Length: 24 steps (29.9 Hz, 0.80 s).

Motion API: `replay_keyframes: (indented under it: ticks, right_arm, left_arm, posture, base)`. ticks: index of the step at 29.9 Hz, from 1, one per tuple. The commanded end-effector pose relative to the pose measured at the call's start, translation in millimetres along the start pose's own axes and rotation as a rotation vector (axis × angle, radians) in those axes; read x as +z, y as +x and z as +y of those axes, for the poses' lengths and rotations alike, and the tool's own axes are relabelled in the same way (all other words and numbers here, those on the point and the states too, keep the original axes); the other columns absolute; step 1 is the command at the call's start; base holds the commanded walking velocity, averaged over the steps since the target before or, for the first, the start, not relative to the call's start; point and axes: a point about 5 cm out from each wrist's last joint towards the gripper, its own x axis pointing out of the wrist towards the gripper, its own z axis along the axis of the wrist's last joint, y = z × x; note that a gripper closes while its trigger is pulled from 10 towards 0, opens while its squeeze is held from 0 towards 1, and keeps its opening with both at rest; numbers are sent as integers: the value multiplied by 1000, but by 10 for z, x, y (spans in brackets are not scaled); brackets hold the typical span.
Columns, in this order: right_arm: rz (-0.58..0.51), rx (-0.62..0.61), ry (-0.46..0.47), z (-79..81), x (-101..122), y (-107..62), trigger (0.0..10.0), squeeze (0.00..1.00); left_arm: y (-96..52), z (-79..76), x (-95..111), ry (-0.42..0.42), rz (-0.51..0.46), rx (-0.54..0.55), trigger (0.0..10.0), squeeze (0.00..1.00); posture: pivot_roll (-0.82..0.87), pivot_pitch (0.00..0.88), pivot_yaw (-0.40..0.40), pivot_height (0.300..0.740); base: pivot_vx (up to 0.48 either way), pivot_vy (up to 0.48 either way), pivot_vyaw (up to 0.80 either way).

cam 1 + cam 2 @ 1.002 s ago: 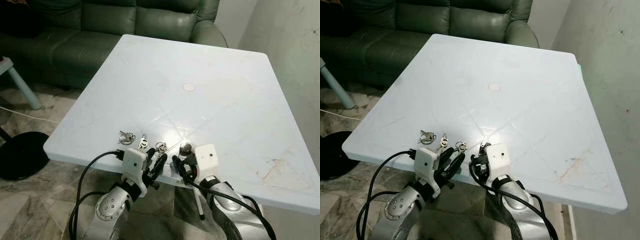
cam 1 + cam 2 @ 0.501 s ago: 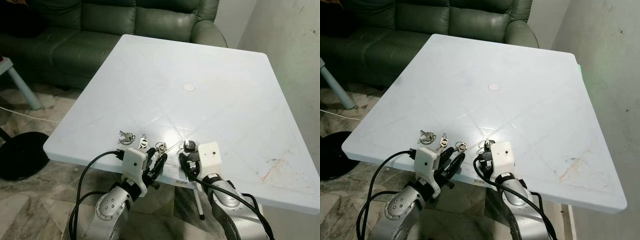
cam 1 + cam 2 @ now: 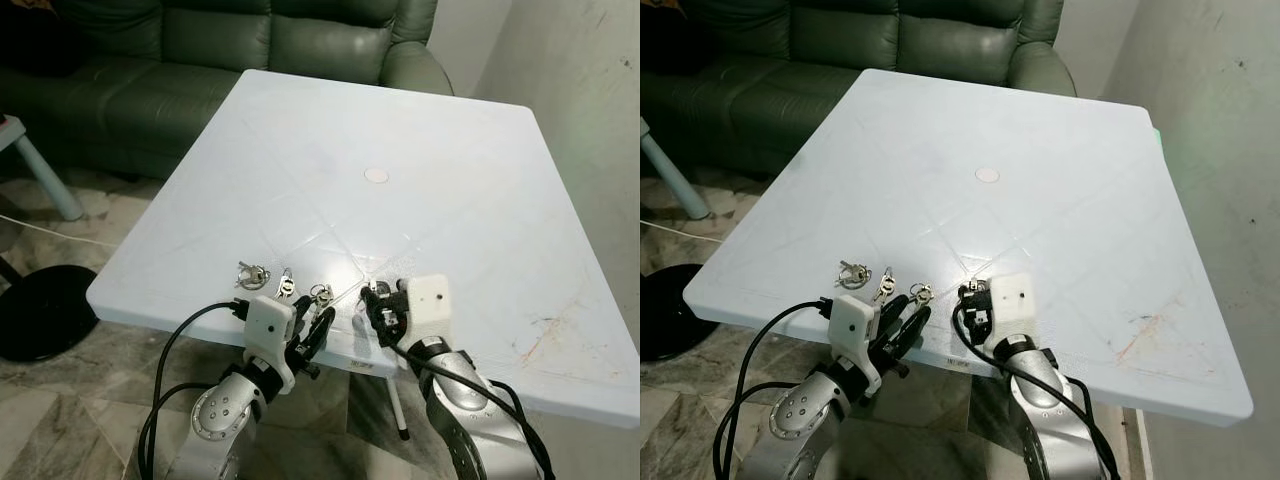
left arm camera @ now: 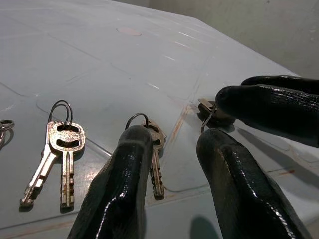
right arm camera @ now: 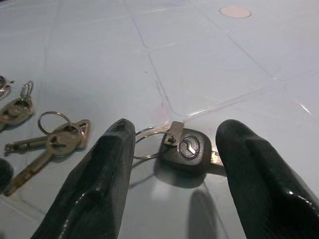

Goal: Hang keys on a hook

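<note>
Several key sets lie in a row near the front edge of the white table [image 3: 450, 180]: two brass sets [image 3: 252, 272] [image 3: 286, 284], a third [image 3: 320, 293], and a black-headed key on a ring [image 5: 185, 149]. My right gripper [image 5: 177, 135] is open just above the tabletop. Its fingers [image 5: 249, 164] stand either side of the black-headed key without touching it. My left gripper [image 4: 174, 140] is open at the table's front edge, just short of the third brass set [image 4: 153, 149]. Another brass set [image 4: 62, 149] lies beside it.
A green sofa [image 3: 200, 60] stands behind the table and a wall [image 3: 590, 100] runs along its right side. A small round mark [image 3: 376, 175] sits mid-table. On the floor at left are a black round base [image 3: 40, 310] and a pale blue leg [image 3: 45, 165].
My right gripper has moved forward and slightly right over the table edge, so its fingers now flank the black-headed key. The left gripper and the other keys have stayed put.
</note>
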Motion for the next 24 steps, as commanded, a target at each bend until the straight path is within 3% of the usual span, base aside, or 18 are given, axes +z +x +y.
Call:
replay_keyframes:
  ticks: [1,5,9,20,21,22,24]
  right_arm:
    - [6,-3,23,-22,-27,-4,10000,980]
    - [11,-35,-10,-30,-41,13,10000,1000]
    - [3,3,24,13,-53,0,10000,1000]
    - [4,87,2,135,-70,-12,10000,1000]
    - [10,90,-4,143,-76,-2,10000,839]
    - [5,97,-18,154,-75,6,10000,0]
    - [12,89,-30,161,-86,21,10000,0]
  left_arm:
    - [18,-40,24,2,-12,-16,10000,0]
    - [12,-40,22,3,-11,-17,10000,0]
    - [4,-45,18,2,-9,-20,10000,0]
    - [4,-53,21,1,-9,-23,10000,0]
    - [6,-52,24,0,-10,-23,10000,0]
    - [7,-52,26,0,-10,-22,10000,0]
    - [7,-55,31,0,-12,-23,10000,0]
  posture:
    - [122,88,-67,740]
    - [122,86,-65,740]
    - [124,88,-65,740]
    - [126,92,-67,740]
    - [125,92,-67,740]
    - [125,92,-67,740]
    - [127,97,-67,740]
  base:
    - [0,0,0]
    - [0,0,0]
    - [0,0,0]
    - [0,0,0]
    - [0,0,0]
    - [0,0,0]
    - [0,0,0]
